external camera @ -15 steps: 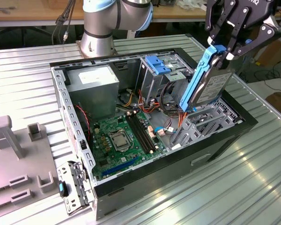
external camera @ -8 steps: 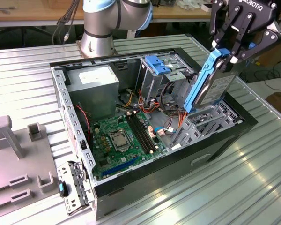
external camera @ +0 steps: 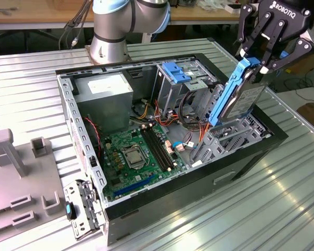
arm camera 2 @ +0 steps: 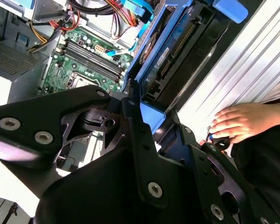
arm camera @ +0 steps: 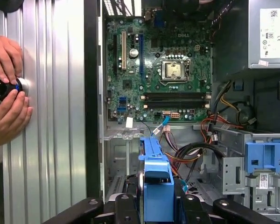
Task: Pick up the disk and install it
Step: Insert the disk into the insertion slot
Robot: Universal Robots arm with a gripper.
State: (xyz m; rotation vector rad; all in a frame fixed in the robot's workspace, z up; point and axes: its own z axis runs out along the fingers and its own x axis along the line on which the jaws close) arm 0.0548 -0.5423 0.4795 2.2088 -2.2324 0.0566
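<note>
The disk (external camera: 240, 97), a dark-grey drive in a bright blue carrier frame, hangs steeply tilted over the open computer case (external camera: 162, 198). Its lower end is just above the metal drive bay (external camera: 230, 138) at the case's end on the exterior view's right. My gripper (external camera: 254, 65) is shut on the disk's upper end, its black fingers on either side of the blue frame. In the second wrist view the disk (arm camera 2: 172, 51) runs away from the gripper (arm camera 2: 149, 116) toward the case. In the first wrist view the blue carrier (arm camera: 156, 182) sits edge-on between the fingers (arm camera: 123, 207).
Inside the case lie a green motherboard (external camera: 138, 157), a grey power supply (external camera: 104, 94), bundled cables (external camera: 188, 104) and another blue carrier (external camera: 175, 71) in a bay. A person's hands (arm camera: 7, 93) hold a small black knob on the ribbed metal table (external camera: 282, 198). A grey fixture (external camera: 21, 178) stands at the exterior view's left.
</note>
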